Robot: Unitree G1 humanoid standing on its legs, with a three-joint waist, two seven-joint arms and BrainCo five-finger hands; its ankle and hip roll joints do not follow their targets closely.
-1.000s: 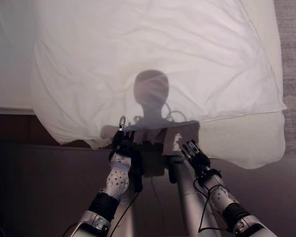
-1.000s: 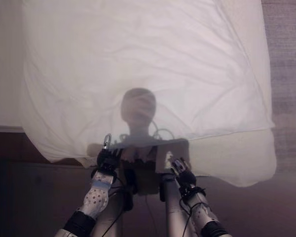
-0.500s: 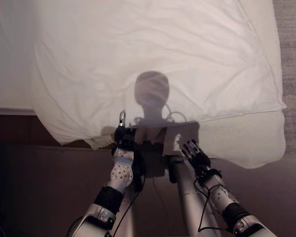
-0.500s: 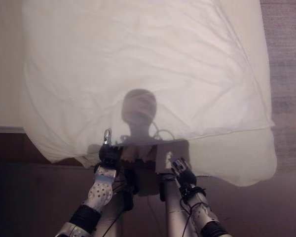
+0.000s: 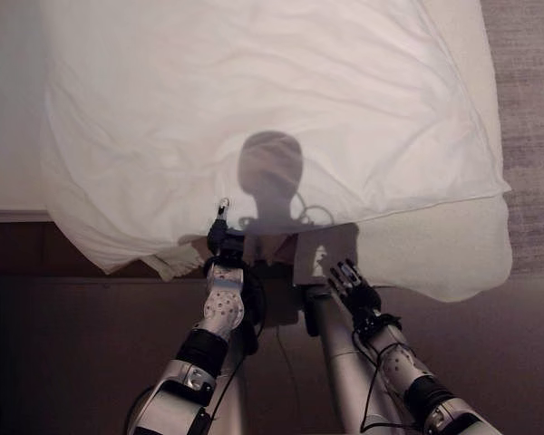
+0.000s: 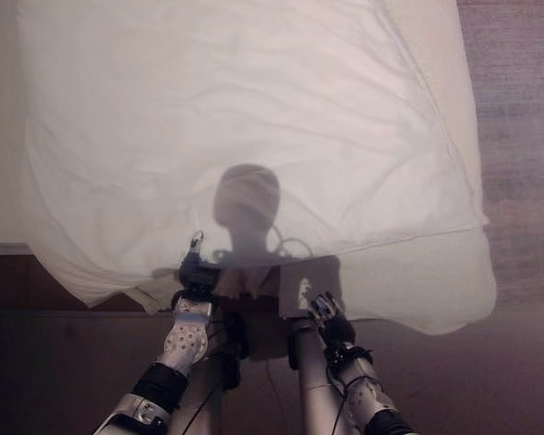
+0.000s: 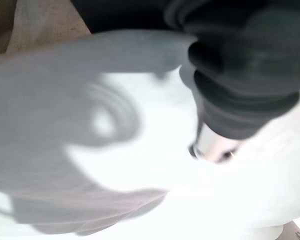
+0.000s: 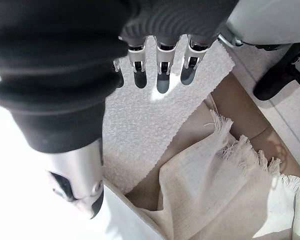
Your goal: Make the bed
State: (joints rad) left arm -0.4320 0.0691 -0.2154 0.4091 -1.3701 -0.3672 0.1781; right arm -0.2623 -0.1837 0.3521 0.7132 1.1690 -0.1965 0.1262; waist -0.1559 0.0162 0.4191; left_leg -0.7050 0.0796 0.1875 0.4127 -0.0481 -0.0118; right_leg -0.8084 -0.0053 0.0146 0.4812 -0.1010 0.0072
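Nearest you, your right robot hand (image 5: pixel 354 283) hangs just short of the white duvet (image 5: pixel 272 118), below its hanging near edge; in the right wrist view its fingers (image 8: pixel 162 70) are straight and spread with the thumb apart, holding nothing, and past them lie a pale textured blanket (image 8: pixel 155 125) and a beige fringed throw (image 8: pixel 225 185) on the bed. Your left robot hand (image 5: pixel 223 245) is a little further forward, right at the duvet's near hem where a small fold of cloth droops; its own wrist view is swamped by white fabric pressed close, so you cannot tell whether the fingers have closed on the hem or merely touch it. Beyond both hands the duvet spreads up the bed (image 5: pixel 4 136), wrinkled, lying askew, with its near-left corner (image 5: pixel 471 263) drooping off the mattress edge and a strip of bare sheet showing along the left. You seem to be at the grasping stage: taking the near edge so the cover can be pulled straight. The next move calls for bringing the right robot hand up to the hem to match the left, getting a firm hold on both sides, then drawing the edge evenly so the cloth squares up with the mattress.
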